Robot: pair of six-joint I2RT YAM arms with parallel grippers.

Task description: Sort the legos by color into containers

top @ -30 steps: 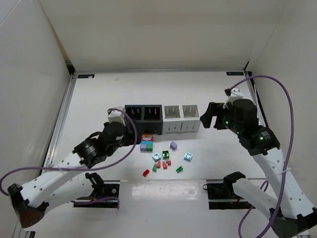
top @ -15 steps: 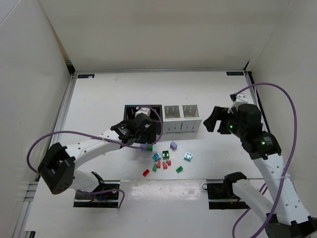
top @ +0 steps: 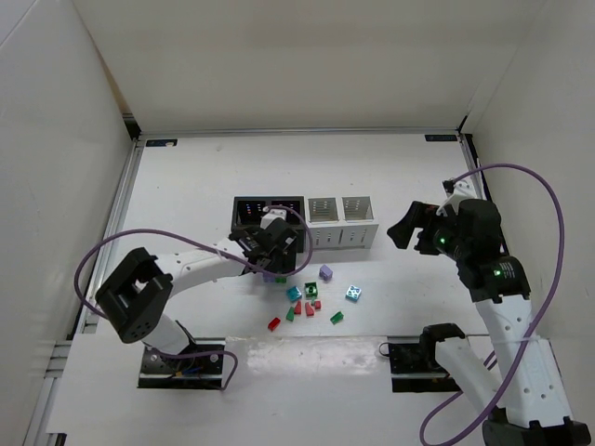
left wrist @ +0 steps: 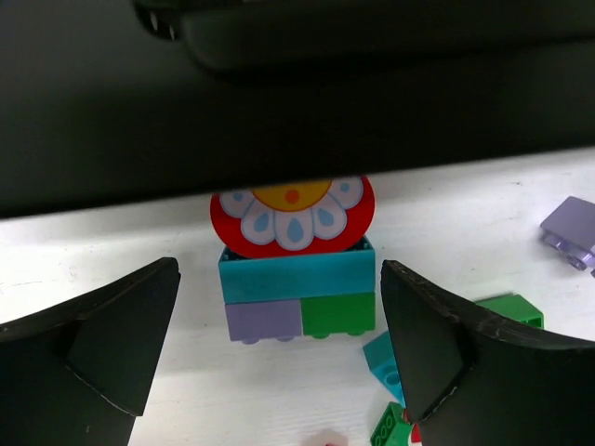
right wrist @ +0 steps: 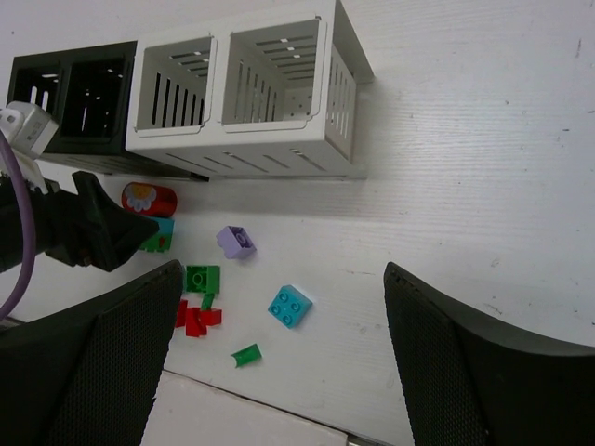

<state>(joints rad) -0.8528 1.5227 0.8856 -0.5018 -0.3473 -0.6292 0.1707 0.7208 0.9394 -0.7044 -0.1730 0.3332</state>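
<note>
Currently: left tool point(left wrist: 279, 279) is low on the surface point(top: 186, 177), jaws released and wide, one on each side of a small stack point(left wrist: 296, 279). It grasps nothing yet.

Stack make-up, left wrist view: red round piece point(left wrist: 292, 212) with a daisy print on top, light blue brick point(left wrist: 297, 274) under it, lilac brick point(left wrist: 263, 321) and green brick point(left wrist: 338, 314) side by side at the bottom. It sits just in front of the black containers point(top: 270, 212), close to their front wall.

Right tool point(top: 406, 226) hangs above the surface to the right of the white containers point(top: 341, 221), jaws apart, holding nothing.

Loose legos point(top: 310, 302) lie scattered on the surface nearer the arm bases than the stack. No brick shows inside the white pair; the black interiors are too dark to judge.

Step in hand (judgement): grasp the stack.
- Centre the jaws on the light blue brick's flat sides, not on the round piece, which may roll or pop off.
- Keep the fingertips short of the black wall so closing does not catch it.
- Close slowly; the stack may slide or tip towards the wall.
- The stack mixes four colours, so it probably needs splitting before any drop, perhaps with the right tool's help.
</note>
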